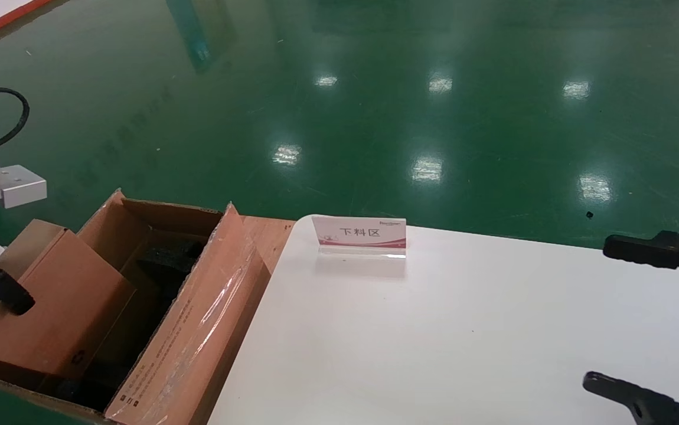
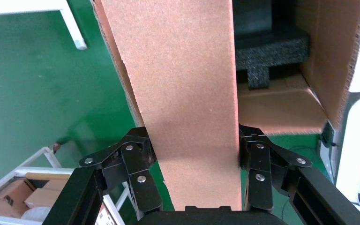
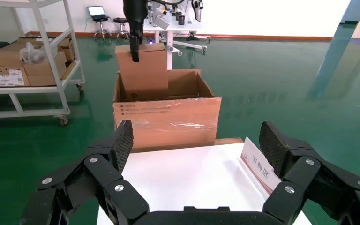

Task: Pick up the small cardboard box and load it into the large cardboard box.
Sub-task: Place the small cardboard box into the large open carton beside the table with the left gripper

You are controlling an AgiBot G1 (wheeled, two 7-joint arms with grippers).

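The small cardboard box (image 1: 56, 307) is plain brown with a tiny black recycling mark low on its face. My left gripper (image 1: 9, 295) is shut on its upper end. The box hangs tilted, its lower end down inside the large cardboard box (image 1: 198, 330), an open carton with a taped, printed flap and black foam (image 1: 168, 254) inside. In the left wrist view my left gripper (image 2: 192, 154) clamps the small box (image 2: 187, 93) from both sides above the foam (image 2: 272, 51). My right gripper (image 1: 629, 321) is open and empty over the table's right side.
A white table (image 1: 463, 330) stands right of the carton, with a small sign stand (image 1: 360, 233) at its far edge. The right wrist view shows the carton (image 3: 168, 117), the held box (image 3: 143, 75), and a shelf cart with boxes (image 3: 28, 61) beyond. The floor is green.
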